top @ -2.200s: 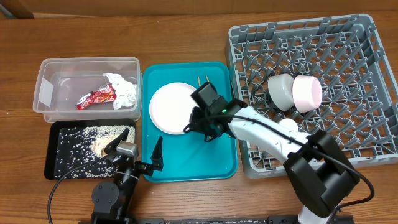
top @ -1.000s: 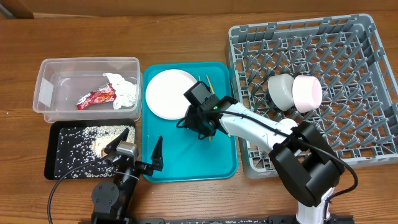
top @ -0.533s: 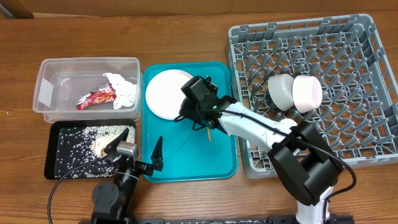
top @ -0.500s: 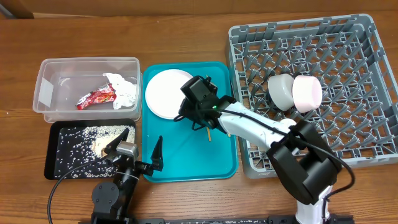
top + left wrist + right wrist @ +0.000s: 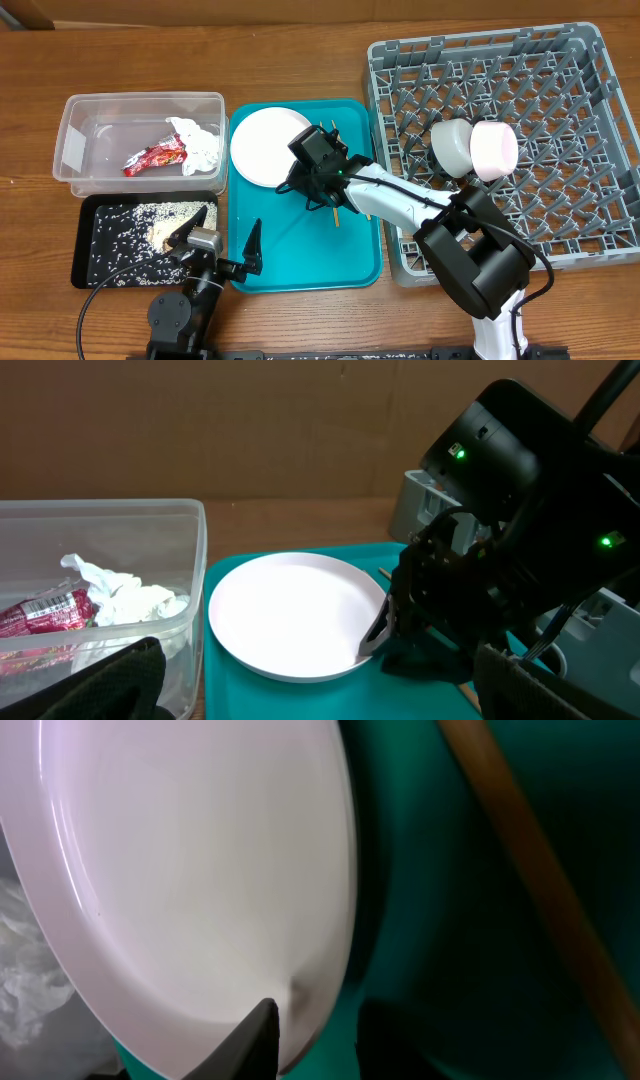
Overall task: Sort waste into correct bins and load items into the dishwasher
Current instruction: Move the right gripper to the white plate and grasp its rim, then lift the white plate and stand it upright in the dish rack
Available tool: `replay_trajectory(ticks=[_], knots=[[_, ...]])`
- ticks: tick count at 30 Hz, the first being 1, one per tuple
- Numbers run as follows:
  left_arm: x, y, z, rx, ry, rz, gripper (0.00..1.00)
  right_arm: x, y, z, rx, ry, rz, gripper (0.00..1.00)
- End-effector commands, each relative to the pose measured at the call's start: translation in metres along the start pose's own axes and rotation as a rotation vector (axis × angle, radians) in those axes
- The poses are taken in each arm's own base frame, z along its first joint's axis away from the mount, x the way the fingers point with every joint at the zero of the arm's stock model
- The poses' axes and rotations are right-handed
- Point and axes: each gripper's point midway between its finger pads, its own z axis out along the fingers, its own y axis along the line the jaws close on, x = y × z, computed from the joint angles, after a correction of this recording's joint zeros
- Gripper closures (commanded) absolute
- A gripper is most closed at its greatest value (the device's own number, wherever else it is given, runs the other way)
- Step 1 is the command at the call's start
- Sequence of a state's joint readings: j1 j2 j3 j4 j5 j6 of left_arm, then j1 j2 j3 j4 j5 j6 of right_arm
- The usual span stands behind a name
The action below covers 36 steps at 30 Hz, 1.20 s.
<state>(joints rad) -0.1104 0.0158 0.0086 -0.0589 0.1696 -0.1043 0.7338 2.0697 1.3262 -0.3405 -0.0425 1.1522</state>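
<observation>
The round white plate point(image 5: 262, 150) lies in the far left corner of the teal serving tray point(image 5: 300, 265). It also shows in the left wrist view point(image 5: 290, 615) and the right wrist view point(image 5: 180, 870). My right gripper point(image 5: 303, 185) point(image 5: 320, 1035) straddles the plate's near right rim, one finger on the plate and one beside it, with tray showing in the gap. Two wooden chopsticks point(image 5: 337, 212) point(image 5: 530, 870) lie under the right arm. My left gripper point(image 5: 222, 245) is open and empty at the tray's front left edge.
The clear tub point(image 5: 75, 150) holds the red-and-white wrapper point(image 5: 155, 157) and the tissue point(image 5: 195, 140). The black tray point(image 5: 85, 250) holds rice and scraps point(image 5: 150, 235). The grey rack point(image 5: 600, 200) holds a white bowl point(image 5: 452, 145) and a pinkish bowl point(image 5: 493, 150).
My right gripper has moved left and toward the back of the tray, and the plate has slid with it into the far left corner. The left arm has not moved.
</observation>
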Motion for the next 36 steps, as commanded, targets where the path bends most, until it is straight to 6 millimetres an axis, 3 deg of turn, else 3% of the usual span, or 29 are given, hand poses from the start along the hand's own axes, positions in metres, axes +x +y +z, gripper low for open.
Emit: replay_trajectory(ticks=[1,6,10,13,16,19,22,26,27,30,33,36], knots=[[-0.001,-0.001,0.000,0.006,-0.007,-0.011,0.00,-0.007,-0.011,0.010,0.043,-0.038,0.009,0.78],[-0.001,-0.001,0.000,0.006,-0.007,-0.011,0.00,0.000,-0.023,0.010,0.092,-0.005,0.007,0.95],[-0.001,-0.001,0.000,0.006,-0.007,-0.011,0.00,0.012,-0.036,0.000,0.149,0.058,-0.003,0.96],[-0.001,-0.001,0.000,0.006,-0.007,-0.011,0.00,0.005,-0.028,-0.019,0.135,0.033,-0.079,0.96],[-0.001,-0.001,0.000,0.006,-0.007,-0.011,0.00,-0.014,-0.015,-0.056,0.117,-0.067,-0.143,0.96],[-0.001,-0.001,0.000,0.006,-0.007,-0.011,0.00,-0.042,0.004,-0.113,0.087,-0.228,-0.260,0.96],[-0.001,-0.001,0.000,0.006,-0.007,-0.011,0.00,-0.068,0.011,-0.172,0.103,-0.406,-0.358,0.96],[-0.001,-0.001,0.000,0.006,-0.007,-0.011,0.00,-0.108,-0.008,-0.255,0.272,-0.709,-0.436,0.96],[-0.001,-0.001,0.000,0.006,-0.007,-0.011,0.00,-0.125,-0.021,-0.289,0.388,-0.848,-0.450,0.96],[-0.001,-0.001,0.000,0.006,-0.007,-0.011,0.00,-0.154,-0.046,-0.366,0.710,-1.152,-0.442,0.96],[-0.001,-0.001,0.000,0.006,-0.007,-0.011,0.00,-0.167,-0.058,-0.387,0.869,-1.215,-0.436,0.96],[-0.001,-0.001,0.000,0.006,-0.007,-0.011,0.00,-0.188,-0.078,-0.387,0.959,-1.188,-0.407,0.96]])
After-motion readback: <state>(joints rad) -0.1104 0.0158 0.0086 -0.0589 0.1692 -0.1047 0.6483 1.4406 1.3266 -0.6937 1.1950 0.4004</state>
